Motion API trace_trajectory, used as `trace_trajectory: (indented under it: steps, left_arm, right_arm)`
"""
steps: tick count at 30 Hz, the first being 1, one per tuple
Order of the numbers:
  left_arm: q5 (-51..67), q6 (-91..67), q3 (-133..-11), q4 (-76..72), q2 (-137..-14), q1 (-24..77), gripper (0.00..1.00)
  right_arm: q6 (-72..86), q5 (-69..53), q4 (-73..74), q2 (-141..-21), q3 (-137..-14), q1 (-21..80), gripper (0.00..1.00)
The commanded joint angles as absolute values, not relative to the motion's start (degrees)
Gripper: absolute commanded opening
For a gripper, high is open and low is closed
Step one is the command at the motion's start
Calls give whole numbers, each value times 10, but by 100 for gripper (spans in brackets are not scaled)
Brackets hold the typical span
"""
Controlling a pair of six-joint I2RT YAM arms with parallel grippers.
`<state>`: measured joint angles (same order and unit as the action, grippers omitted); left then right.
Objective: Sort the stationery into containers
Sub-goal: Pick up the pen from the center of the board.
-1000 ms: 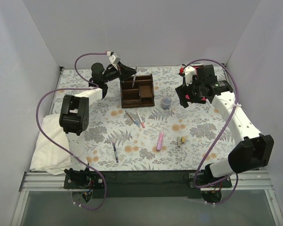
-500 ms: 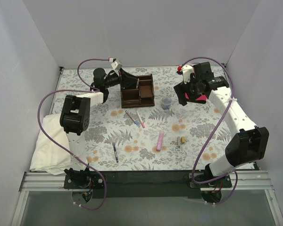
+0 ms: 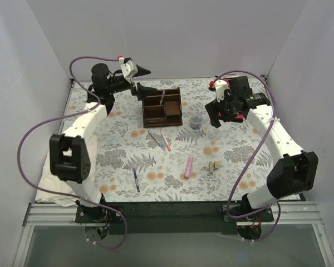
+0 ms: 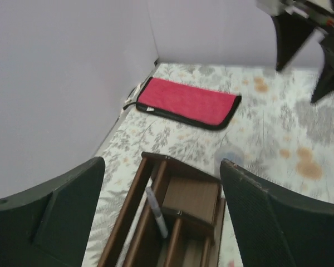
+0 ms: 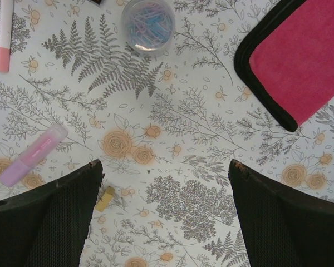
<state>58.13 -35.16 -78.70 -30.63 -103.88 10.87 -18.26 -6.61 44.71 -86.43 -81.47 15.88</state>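
The dark brown wooden organiser (image 3: 162, 107) stands at the back of the table, and a grey pen (image 3: 162, 98) leans upright in one of its narrow compartments. My left gripper (image 3: 145, 80) hovers open just left of and above it, holding nothing; in the left wrist view the pen (image 4: 156, 212) stands free between the wide-spread jaws (image 4: 162, 164). My right gripper (image 3: 221, 114) hangs open and empty right of the bluish-grey cup (image 3: 196, 121). On the table lie a grey pen (image 3: 155, 138), a white-and-pink pen (image 3: 166, 140), a black pen (image 3: 136, 180), a pink marker (image 3: 188, 166) and a yellowish block (image 3: 214, 166).
A red cloth (image 5: 300, 61) with a black border lies at the back right, partly under my right arm. A white cloth (image 3: 58, 169) hangs over the table's left edge. The right wrist view shows the cup (image 5: 148, 24), marker (image 5: 32, 154) and block (image 5: 105, 198).
My left gripper has opened, let go of the grey pen in the organiser, and drawn back up and to the left. The right gripper has barely moved.
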Motion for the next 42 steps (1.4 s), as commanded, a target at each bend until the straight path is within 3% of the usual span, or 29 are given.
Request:
trace_trajectory:
  steps: [1,3,6,9,13,18,23,29,34,42]
  left_arm:
    - [683,65,-822,159,-920,109,78]
    - [644,343,-859,436,-932,124,72]
    - [564,551,-950,697,-991,131,63]
    - [492,691,-994,796,-1043,141,61]
    - [376,761,-961,797,-1063,174,59]
    - [324,818,-940,798,-1077,206,58]
    - [320,844,-940,797,-1102,239,56]
    - [321,808,-923,719,-1151,274,43]
    - [303,782,-1018,746,-1236,290,40]
    - [271,759,-1026,735,-1275,308,35]
  right_arm:
    - [-196,-96,437,-843,-798,161,98]
    - [-200,-113,438,-847,-802,161,98]
    - [-212,-134,441,-857,-814,162,96]
    - [-224,-146,441,-867,-822,161,93]
    - [-237,-162,453,-871,-830,161,92]
    - [-239,-162,458,-863,-816,161,90]
    - [-243,-167,459,-835,-775,161,86]
    - [-250,-158,475,-827,-773,162,84]
    - [-278,-157,477,-812,-749,161,82]
    - [-287,-170,476,-800,-730,160,82]
